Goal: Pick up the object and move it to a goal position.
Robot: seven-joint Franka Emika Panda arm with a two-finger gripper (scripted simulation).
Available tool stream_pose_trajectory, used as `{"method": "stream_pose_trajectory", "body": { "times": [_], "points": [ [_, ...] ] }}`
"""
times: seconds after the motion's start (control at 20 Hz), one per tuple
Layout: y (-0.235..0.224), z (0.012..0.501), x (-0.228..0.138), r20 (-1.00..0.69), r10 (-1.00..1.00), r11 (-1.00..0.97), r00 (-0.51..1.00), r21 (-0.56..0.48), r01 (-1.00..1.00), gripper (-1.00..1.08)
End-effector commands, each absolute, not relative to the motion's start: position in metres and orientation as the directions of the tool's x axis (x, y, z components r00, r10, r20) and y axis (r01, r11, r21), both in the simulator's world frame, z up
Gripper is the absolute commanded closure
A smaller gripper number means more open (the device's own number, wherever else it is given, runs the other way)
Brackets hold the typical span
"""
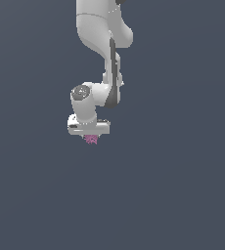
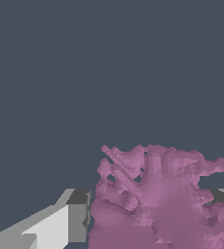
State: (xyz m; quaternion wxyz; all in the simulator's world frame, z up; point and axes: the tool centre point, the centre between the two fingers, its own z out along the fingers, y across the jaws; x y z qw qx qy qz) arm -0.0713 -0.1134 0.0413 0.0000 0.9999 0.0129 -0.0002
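The object (image 1: pixel 91 139) is a small pink-purple knobbly lump that pokes out just below my white gripper (image 1: pixel 89 134) in the exterior view. The hand covers most of it there. In the wrist view the object (image 2: pixel 158 199) fills the space between my two fingers (image 2: pixel 77 214), touching the grey pad on each side. My gripper (image 2: pixel 153 219) is shut on it. The white arm comes down from the top of the exterior view.
Flat dark blue-grey ground (image 1: pixel 173 185) surrounds the arm on every side in both views. No other item, container or marker shows.
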Motion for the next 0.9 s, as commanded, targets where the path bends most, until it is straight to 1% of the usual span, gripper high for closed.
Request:
{"method": "stream_pose_trajectory", "body": {
  "times": [0.0, 0.55, 0.85],
  "points": [
    [-0.113, 0.04, -0.071, 0.0, 0.026, -1.0, 1.0, 0.0, 0.026, 1.08],
    [-0.113, 0.042, -0.071, 0.002, 0.025, -1.0, 1.0, 0.001, 0.025, 1.08],
    [-0.108, 0.059, -0.069, 0.002, 0.025, -1.0, 1.0, 0.001, 0.025, 1.08]
  ]
}}
